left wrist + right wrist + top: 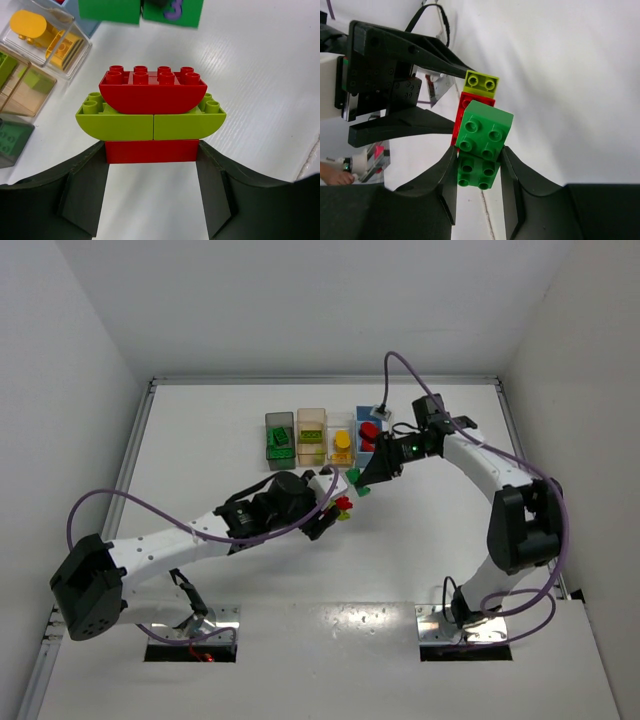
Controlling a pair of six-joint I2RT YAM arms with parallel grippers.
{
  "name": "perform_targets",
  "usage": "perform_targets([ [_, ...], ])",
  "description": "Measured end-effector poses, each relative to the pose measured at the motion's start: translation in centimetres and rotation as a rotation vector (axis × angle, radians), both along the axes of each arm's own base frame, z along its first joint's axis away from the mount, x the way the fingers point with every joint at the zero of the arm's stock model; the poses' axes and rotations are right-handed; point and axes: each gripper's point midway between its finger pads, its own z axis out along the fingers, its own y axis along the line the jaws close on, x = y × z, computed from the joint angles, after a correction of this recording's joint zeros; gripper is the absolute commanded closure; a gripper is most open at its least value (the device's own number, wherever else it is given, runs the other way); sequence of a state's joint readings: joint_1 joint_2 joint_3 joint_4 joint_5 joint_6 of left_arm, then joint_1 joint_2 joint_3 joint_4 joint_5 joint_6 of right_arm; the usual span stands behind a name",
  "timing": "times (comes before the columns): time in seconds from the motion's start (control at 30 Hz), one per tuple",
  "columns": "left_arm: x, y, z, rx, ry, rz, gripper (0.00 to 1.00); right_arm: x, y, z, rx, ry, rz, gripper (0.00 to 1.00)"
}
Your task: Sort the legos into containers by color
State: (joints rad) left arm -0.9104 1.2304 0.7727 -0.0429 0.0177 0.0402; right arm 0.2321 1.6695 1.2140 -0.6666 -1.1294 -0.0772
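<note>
My left gripper (333,510) is shut on the bottom red brick of a stack (151,112): red brick, two lime green curved bricks, red curved brick on top. In the left wrist view the jaws (150,152) pinch that red brick from both sides. My right gripper (360,480) is shut on two stuck dark green bricks (481,142), held just beyond the stack and apart from it; they also show in the left wrist view (140,10). Four bins stand in a row: dark grey (279,437), tan (311,432), clear (341,440), blue (368,428).
The dark grey bin holds green bricks, the tan one lime green, the clear one (45,37) yellow, the blue one red. The two grippers are close together just in front of the bins. White walls enclose the table.
</note>
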Motion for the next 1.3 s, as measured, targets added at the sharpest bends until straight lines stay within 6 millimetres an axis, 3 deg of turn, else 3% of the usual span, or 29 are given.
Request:
perform_targets([
  [0.3, 0.1, 2.4, -1.3, 0.04, 0.017, 0.082, 0.57, 1.9, -1.0, 1.6, 0.011, -0.056, -0.043, 1.0],
  [0.5, 3.9, 6.9, -0.5, -0.005, 0.042, 0.304, 0.57, 4.7, -0.3, 3.5, 0.033, -0.122, -0.05, 1.0],
  [0.7, 6.4, 11.1, -0.4, -0.035, 0.073, 0.49, 0.57, 6.0, 1.2, 2.9, 0.031, -0.108, -0.055, 1.0],
  [0.8, 7.8, 13.8, -0.6, -0.059, 0.098, 0.598, 0.57, 7.1, 3.5, 2.5, 0.023, -0.116, -0.057, 1.0],
  [0.93, 9.2, 17.5, -0.8, -0.088, 0.126, 0.742, 0.57, 10.2, 8.2, 2.8, 0.024, -0.175, -0.072, 1.0],
  [1.07, 9.0, 18.8, -0.3, -0.113, 0.136, 0.779, 0.57, 14.9, 13.8, 3.1, 0.035, -0.252, -0.126, 1.0],
  [1.17, 8.9, 19.6, 0.4, -0.131, 0.123, 0.796, 0.57, 17.7, 16.9, 2.6, 0.039, -0.288, -0.172, 1.0],
  [1.3, 9.0, 21.3, 0.6, -0.147, 0.113, 0.845, 0.57, 20.4, 19.7, -0.1, 0.02, -0.292, -0.227, 1.0],
])
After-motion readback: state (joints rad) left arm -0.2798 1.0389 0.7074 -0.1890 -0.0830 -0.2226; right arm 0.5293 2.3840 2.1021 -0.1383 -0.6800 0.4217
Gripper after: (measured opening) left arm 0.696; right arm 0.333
